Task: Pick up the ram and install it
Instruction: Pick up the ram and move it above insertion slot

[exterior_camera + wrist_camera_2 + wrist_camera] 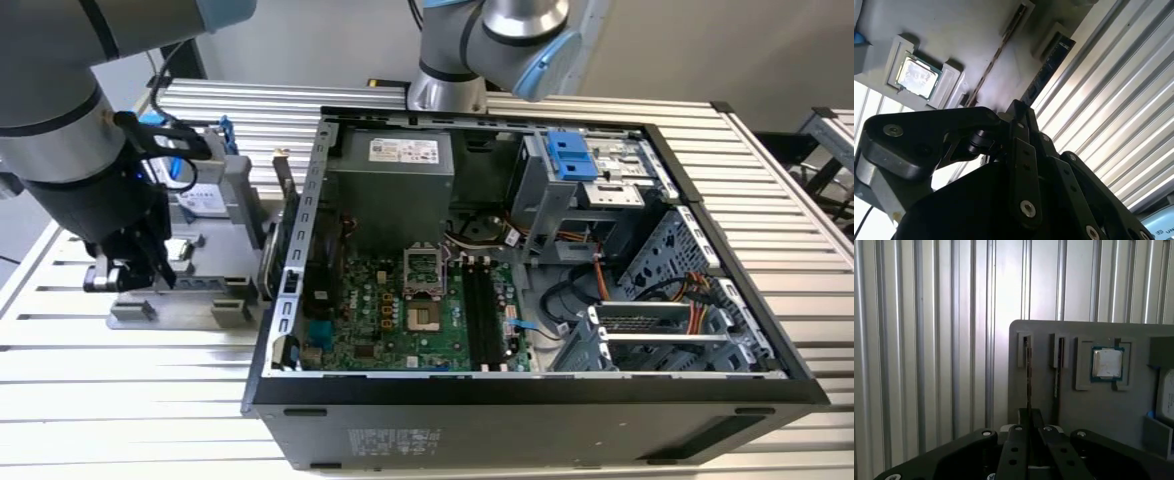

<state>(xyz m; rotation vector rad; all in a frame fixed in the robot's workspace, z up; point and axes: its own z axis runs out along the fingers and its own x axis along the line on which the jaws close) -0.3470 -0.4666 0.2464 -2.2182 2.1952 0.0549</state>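
Observation:
The ram (1028,375) is a thin stick seen edge-on, held above the slot nearest the edge of a grey fixture (1094,410). In the second wrist view the ram (1050,62) looks dark and runs toward the fingertips. My gripper (1029,415) is down over this stick, with its black fingers (1015,440) drawn together around the stick's near end. In the exterior view my gripper (134,275) hangs low over the fixture (187,270), at the left of the open computer case. The black motherboard slots (483,310) lie inside the case.
A second stick (1058,370) stands in the neighbouring slot, and a square silver processor (1107,363) sits beyond it. The case's metal wall (300,220) rises beside the fixture. Another arm's base (447,85) stands behind the case. The table is ribbed metal (929,365).

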